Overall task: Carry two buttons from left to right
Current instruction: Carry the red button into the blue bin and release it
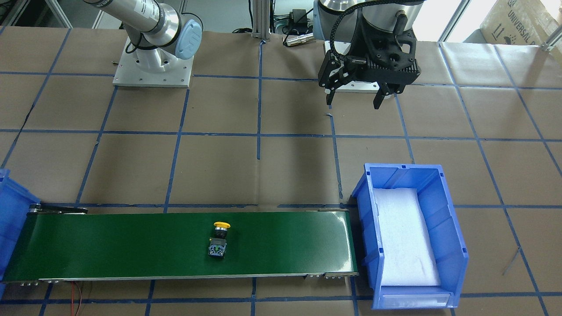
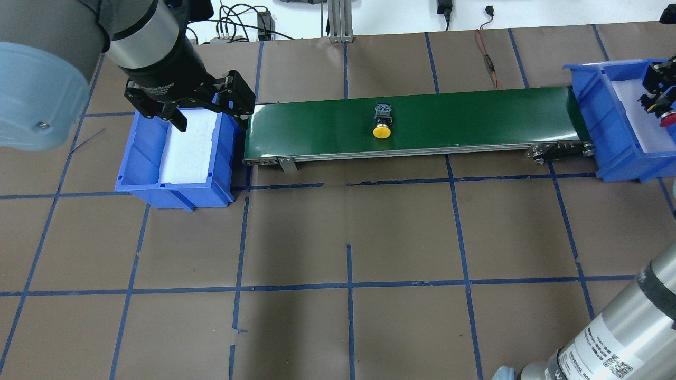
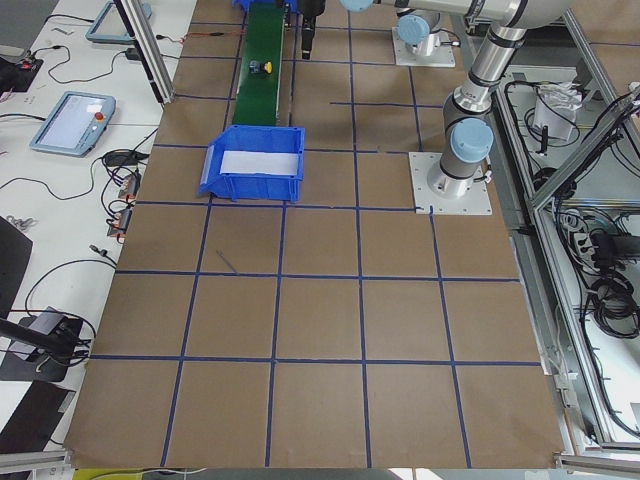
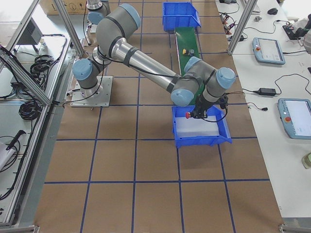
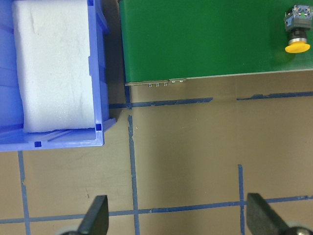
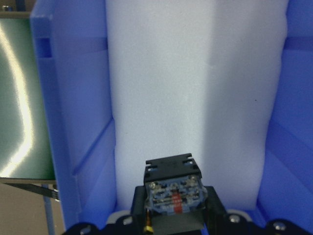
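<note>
Red button [image 6: 172, 188] apparently gripped, unseen from front

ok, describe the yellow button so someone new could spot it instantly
Find the long green conveyor belt between two blue bins. Halfway along it lies a lone push-button switch on its side. Its mushroom cap is yellow; the red-capped button is off the belt, over the right bin.

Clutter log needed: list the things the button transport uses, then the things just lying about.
In the job: yellow button on the conveyor belt; red button held in the right gripper over the right bin; left bin; open left gripper.
Lying about: teach pendant; cardboard box; desk cables.
</note>
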